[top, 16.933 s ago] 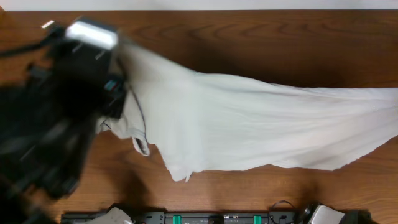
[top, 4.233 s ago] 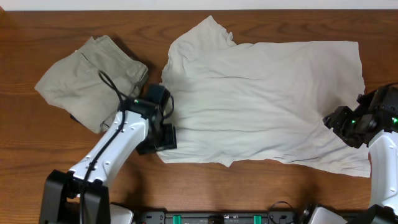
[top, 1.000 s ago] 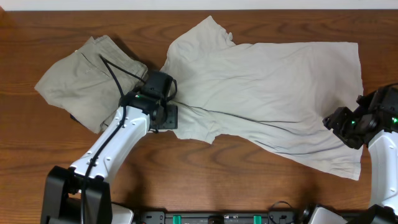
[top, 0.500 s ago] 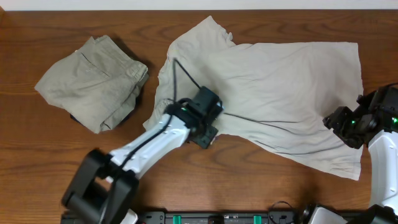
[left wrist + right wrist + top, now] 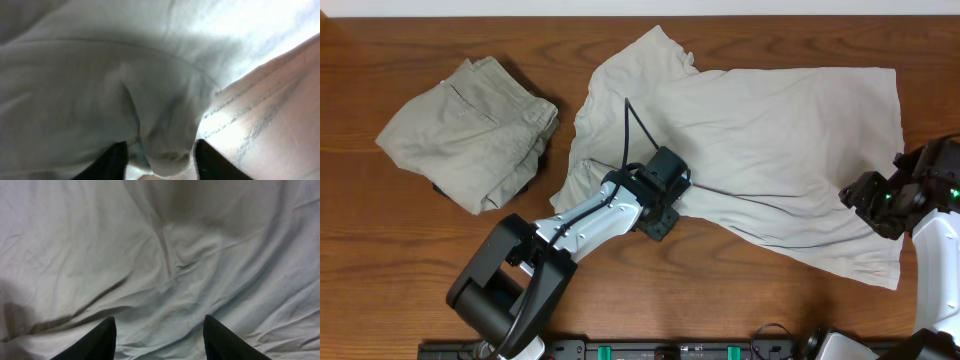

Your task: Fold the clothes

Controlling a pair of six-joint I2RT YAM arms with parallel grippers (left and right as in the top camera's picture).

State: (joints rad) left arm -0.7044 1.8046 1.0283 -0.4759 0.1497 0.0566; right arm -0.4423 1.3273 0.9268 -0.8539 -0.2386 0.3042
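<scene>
The pale off-white T-shirt (image 5: 760, 130) lies spread across the middle and right of the table, its lower left part turned up and wrinkled. My left gripper (image 5: 658, 215) sits at the shirt's lower edge. In the left wrist view a bunched fold of the shirt (image 5: 165, 145) lies between its black fingers (image 5: 114, 161), which stand partly apart around it, with a small gap showing. My right gripper (image 5: 868, 200) hovers over the shirt's right side. In the right wrist view the jaws stand wide apart over flat, creased fabric (image 5: 160, 245), with nothing between them.
Folded khaki-olive trousers (image 5: 470, 130) lie at the back left, apart from the shirt. Bare wooden table (image 5: 420, 270) runs along the front and left. In the left wrist view the table (image 5: 280, 110) shows right of the fold.
My left gripper has moved right along the shirt's lower edge, from beside the trousers to the lower middle, and its jaws have opened and now stand around a fold. The right arm has moved down and its jaws have opened.
</scene>
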